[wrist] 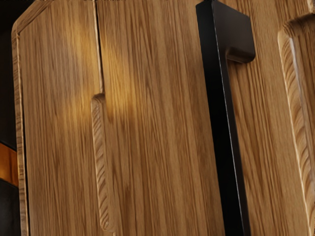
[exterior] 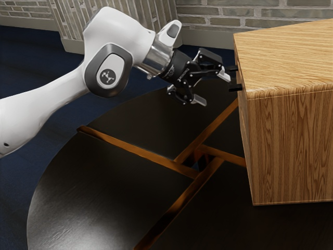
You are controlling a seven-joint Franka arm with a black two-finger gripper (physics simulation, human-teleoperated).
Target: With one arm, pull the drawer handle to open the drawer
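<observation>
A wooden cabinet (exterior: pixel 286 109) stands on the table at the exterior view's right. Its drawer front faces the arm and carries a black bar handle (exterior: pixel 234 87), whose two mounts stick out from the cabinet's upper left edge. My gripper (exterior: pixel 210 86) hovers just left of that handle, open, with one finger (exterior: pixel 224 74) almost at the mounts and the other lower and further back. Nothing sits between the fingers. In the wrist view the drawer front (wrist: pixel 147 137) is close up, crossed by the long black handle (wrist: pixel 222 128).
The cabinet rests on a round dark table (exterior: pixel 104 192) with wooden cross strips (exterior: pixel 192 156). A brick wall (exterior: pixel 250 13) runs behind, and dark blue floor lies beyond the table at the exterior view's left.
</observation>
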